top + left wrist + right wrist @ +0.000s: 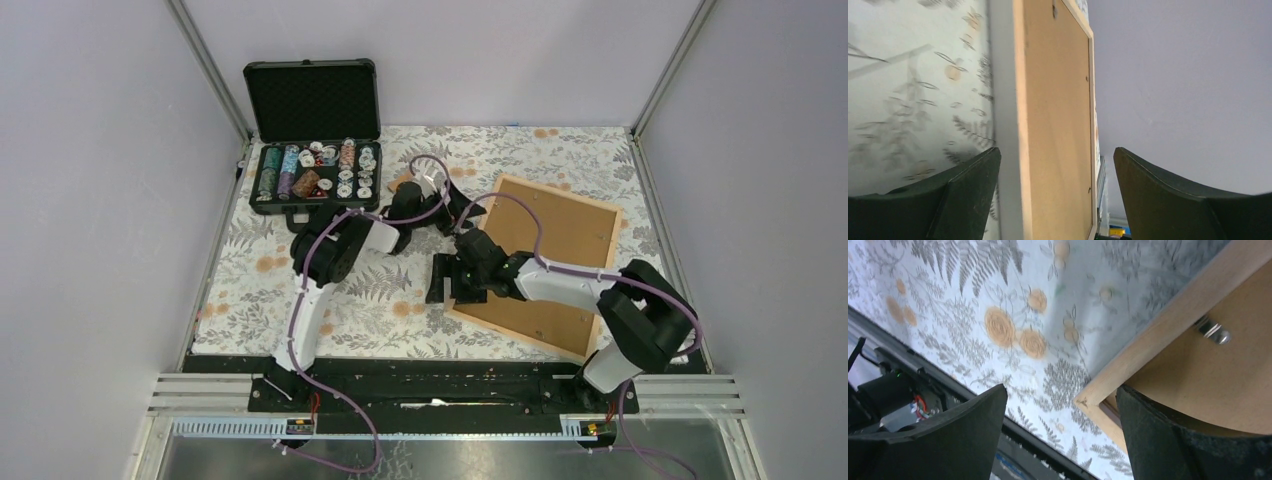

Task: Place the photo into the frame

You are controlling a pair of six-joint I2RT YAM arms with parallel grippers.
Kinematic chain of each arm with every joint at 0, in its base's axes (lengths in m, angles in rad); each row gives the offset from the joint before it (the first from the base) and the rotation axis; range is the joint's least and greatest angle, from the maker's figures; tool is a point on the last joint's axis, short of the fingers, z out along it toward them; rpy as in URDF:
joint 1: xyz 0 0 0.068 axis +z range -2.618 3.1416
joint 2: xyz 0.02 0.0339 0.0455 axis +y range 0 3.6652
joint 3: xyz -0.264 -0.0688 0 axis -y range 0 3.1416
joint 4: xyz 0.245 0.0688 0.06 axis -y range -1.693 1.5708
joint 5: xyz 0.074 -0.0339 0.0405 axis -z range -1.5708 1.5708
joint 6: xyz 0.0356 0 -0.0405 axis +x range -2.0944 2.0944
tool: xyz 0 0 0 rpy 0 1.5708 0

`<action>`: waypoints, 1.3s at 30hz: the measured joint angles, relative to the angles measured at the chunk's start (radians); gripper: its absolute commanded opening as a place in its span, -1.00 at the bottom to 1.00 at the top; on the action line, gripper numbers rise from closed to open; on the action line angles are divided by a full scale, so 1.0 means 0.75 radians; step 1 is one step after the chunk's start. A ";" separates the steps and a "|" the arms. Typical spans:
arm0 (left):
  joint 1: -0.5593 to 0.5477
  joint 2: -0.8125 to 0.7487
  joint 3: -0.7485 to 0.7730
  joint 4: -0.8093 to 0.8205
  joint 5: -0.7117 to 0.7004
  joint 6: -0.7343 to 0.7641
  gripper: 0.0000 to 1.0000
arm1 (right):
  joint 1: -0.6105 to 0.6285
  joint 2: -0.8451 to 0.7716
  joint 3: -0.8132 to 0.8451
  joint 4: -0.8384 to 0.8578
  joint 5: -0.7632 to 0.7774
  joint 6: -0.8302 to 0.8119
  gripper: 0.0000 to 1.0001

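R gripper point(1062, 390) spread wide, nothing held, straddling frame point(1158, 325) near corner; L gripper point(1057, 152) same, at far corner. It lies back-up on table point(260, 300), board point(565, 260) in; photo not visible. You should free clip point(1215, 332) first, then lift board level

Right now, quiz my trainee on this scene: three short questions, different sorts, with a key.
1. True or false: the frame lies with its brown backing board facing up.
2. The open black case holds: A) round chips B) photos C) wooden blocks.
3. Fill in: the left gripper and right gripper both stand ____.
Key: 1 true; 2 A; 3 open.
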 measured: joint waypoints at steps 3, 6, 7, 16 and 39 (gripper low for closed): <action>0.072 -0.015 0.016 -0.064 0.030 0.016 0.84 | -0.002 0.046 0.096 -0.058 0.085 -0.087 0.94; 0.170 -0.135 -0.065 -0.180 0.034 0.075 0.86 | -0.004 0.002 0.126 -0.156 0.198 -0.201 0.93; 0.202 -0.211 -0.118 -0.228 0.031 0.103 0.87 | -0.004 -0.026 0.126 -0.203 0.231 -0.250 0.90; 0.233 -1.092 -0.640 -0.433 -0.070 0.326 0.92 | 0.037 -0.161 0.113 -0.532 0.270 -0.518 0.41; 0.233 -1.951 -1.194 -1.053 -0.375 0.586 0.97 | 0.193 0.285 0.447 -0.615 0.631 -0.382 -1.00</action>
